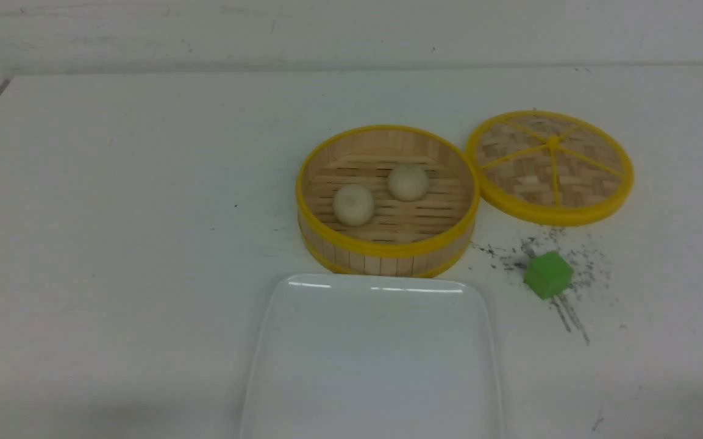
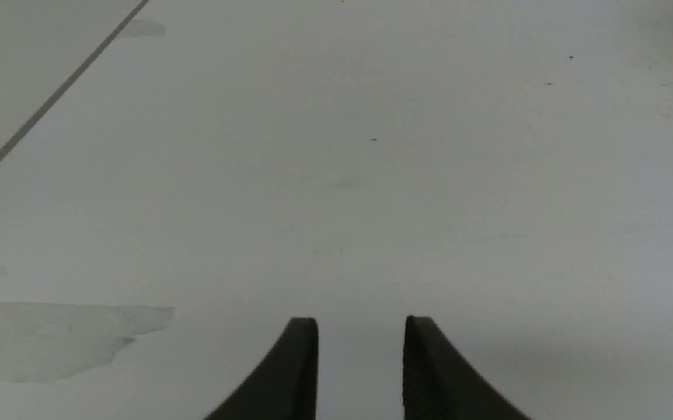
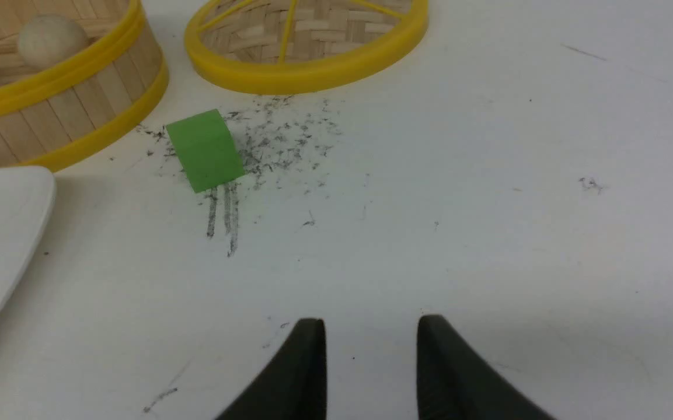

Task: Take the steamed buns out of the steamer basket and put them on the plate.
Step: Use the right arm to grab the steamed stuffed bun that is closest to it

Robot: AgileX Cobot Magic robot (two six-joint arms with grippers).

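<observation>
White counter (image 2: pixel 371 175) lies under my left gripper (image 2: pixel 361 321) and right gripper (image 3: pixel 371 321), both parted and empty. Ahead, both steamed buns (image 1: pixel 354 205) sit in the steamer basket (image 1: pixel 388 249), just behind the plate (image 1: pixel 375 366). First pick not begun, I judge; next, reach over the rim.

Two steamed buns (image 1: pixel 353 205) (image 1: pixel 408 182), one steamer basket (image 1: pixel 388 262), one lid (image 1: pixel 549 166), one plate (image 1: pixel 375 360), one green cube (image 1: pixel 547 275).

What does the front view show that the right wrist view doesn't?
Front view only: the whole ring of the steamer basket, with both steamed buns fully visible inside, and most of the plate. Right wrist view only: the right gripper, open and holding nothing, over the table. Both: the basket, the woven lid, the green cube among dark scuff marks, and part of the plate.
</observation>
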